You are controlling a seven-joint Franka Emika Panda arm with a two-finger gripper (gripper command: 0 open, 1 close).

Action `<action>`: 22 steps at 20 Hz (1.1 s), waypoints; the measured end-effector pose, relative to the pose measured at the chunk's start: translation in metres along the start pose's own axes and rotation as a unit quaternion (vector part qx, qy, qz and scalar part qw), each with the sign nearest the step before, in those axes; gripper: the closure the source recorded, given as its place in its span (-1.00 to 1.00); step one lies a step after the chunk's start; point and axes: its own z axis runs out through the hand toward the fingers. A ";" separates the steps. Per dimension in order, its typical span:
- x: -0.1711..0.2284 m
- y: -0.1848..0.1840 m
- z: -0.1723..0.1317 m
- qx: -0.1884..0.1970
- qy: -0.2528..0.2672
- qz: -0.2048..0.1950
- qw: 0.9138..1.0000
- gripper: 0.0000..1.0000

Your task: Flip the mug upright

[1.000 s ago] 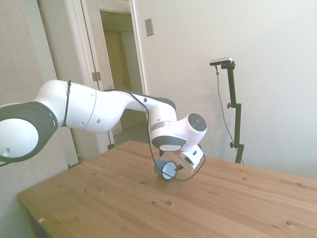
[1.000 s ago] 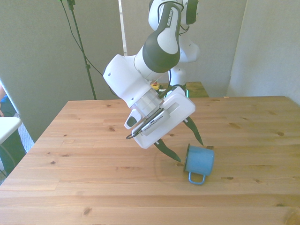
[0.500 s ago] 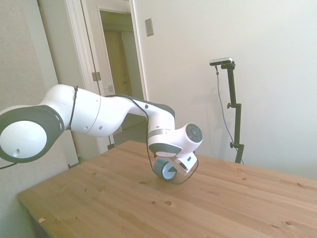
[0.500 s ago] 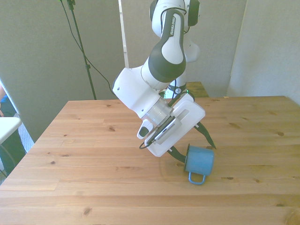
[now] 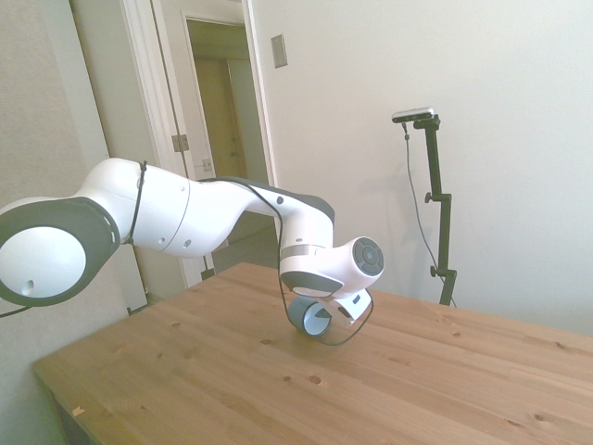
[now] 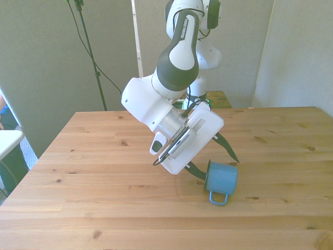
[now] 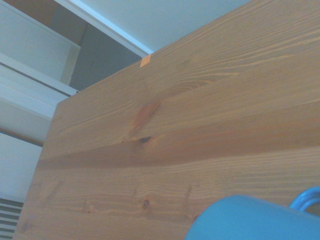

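Tabletop (image 6: 93, 208): wooden, bearing one task item. Pincer (image 6: 217, 162): spread open, one dark finger inside the mug's mouth, the other outside, no grip yet. Mug (image 6: 221, 178): blue, on its side, handle toward the camera; nothing else seen inside. Upright flip: judged wholly outstanding.
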 end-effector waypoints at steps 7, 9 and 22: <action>-0.002 0.006 -0.016 0.014 0.001 -0.002 1.000 -1.00; -0.002 0.008 -0.019 0.015 0.000 -0.001 1.000 -1.00; 0.002 0.018 -0.029 0.035 -0.013 0.008 0.999 1.00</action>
